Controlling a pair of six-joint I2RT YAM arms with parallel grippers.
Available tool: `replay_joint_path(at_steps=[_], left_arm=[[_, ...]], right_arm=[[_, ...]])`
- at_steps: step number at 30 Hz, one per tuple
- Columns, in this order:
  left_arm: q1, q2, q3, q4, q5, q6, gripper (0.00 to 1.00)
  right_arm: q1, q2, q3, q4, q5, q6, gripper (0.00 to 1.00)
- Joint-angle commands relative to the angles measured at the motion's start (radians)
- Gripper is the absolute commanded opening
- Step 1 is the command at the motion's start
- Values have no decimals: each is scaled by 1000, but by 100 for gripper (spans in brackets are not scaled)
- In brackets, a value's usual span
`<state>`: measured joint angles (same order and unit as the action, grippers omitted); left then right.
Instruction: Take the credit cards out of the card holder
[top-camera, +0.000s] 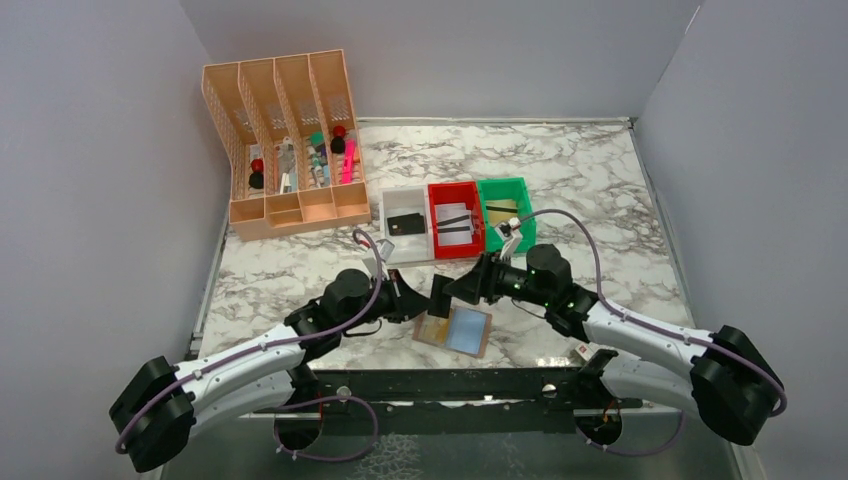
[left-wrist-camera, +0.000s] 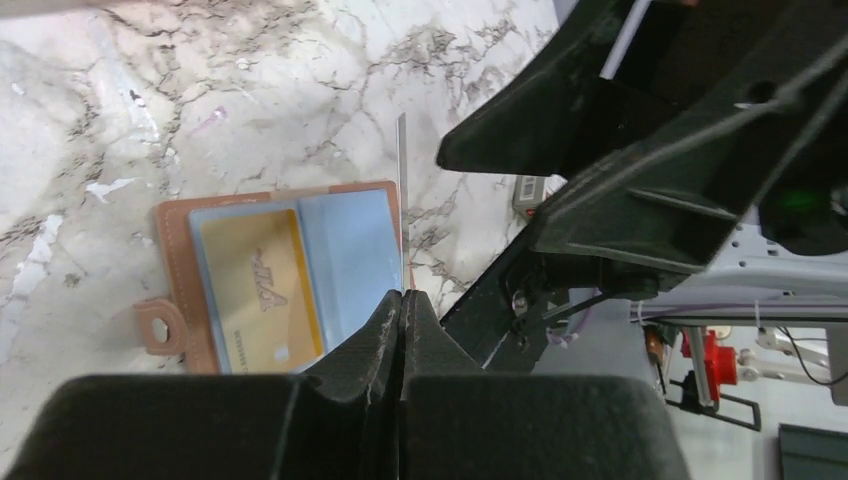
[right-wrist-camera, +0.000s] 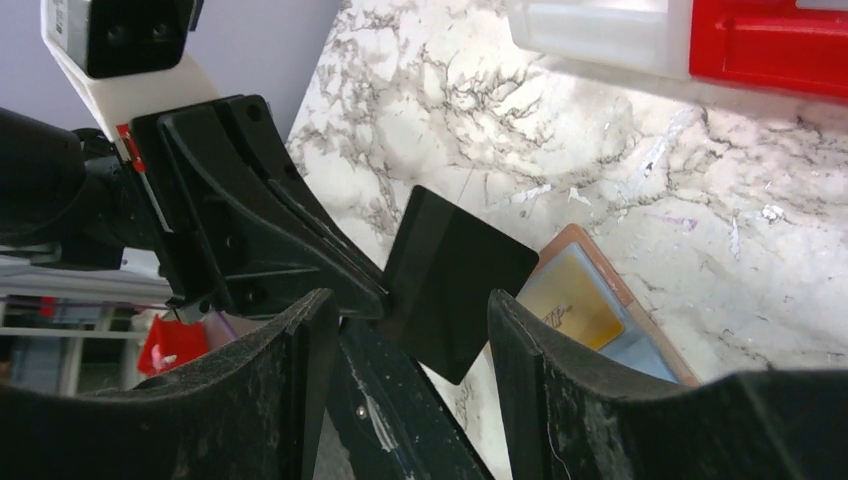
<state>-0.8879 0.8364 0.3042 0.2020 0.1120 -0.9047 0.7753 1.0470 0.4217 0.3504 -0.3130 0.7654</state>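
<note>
Dark card (right-wrist-camera: 455, 280) on edge, left hand (left-wrist-camera: 403, 300)

Bins (top-camera: 433, 215) wall off the table (top-camera: 590, 190) beyond the card holder (top-camera: 467, 331).

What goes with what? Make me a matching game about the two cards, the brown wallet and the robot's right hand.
Things:
1. dark card
2. gold card
3. card holder
4. right gripper

States:
A. lying open on the table
B. jaws open, both fingers on the same side of the dark card
C. pinched in the shut left gripper
D. tucked inside the card holder

Pairs: 1-C, 2-D, 3-A, 4-B
</note>
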Motion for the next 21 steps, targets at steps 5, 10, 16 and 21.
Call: replay_joint_path(at_steps=[5,10,16,21], left_arm=[[81,2,-31,199,184,-21,0],[93,1,-46,245,218,-30,0],[93,45,-48,302,268,-40,0],[93,40,-57,306,271,-47,0]], right_arm=[[-105,136,-91,274,-277,137,62],[-105,204,-93,415,-363,166,62],[-107,239,-77,452,-373,178,46],[-111,219,-87,444,-347,175,32]])
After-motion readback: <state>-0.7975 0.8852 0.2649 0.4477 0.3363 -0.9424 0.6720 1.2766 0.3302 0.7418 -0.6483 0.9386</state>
